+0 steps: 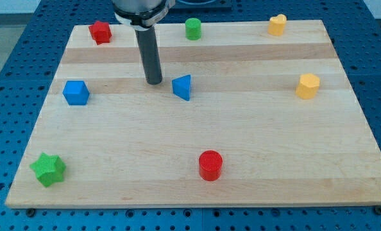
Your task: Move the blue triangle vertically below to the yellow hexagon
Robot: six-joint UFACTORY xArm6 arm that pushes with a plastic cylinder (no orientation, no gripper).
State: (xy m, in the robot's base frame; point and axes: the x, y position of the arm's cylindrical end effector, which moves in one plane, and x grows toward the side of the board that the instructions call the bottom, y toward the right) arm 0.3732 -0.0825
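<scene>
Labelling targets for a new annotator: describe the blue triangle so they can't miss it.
Start at the wooden board, centre of its upper half. Just to the view's right of my tip sits the blue triangle. It's wedge-shaped, unlike the blue cube near the view's left edge.

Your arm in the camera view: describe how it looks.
A straight, smooth, dark grey cylindrical rod, ending at my tip, just to the view's left of the blue triangle. At the view's top it joins a wider black collar. No cables or markings show.
</scene>
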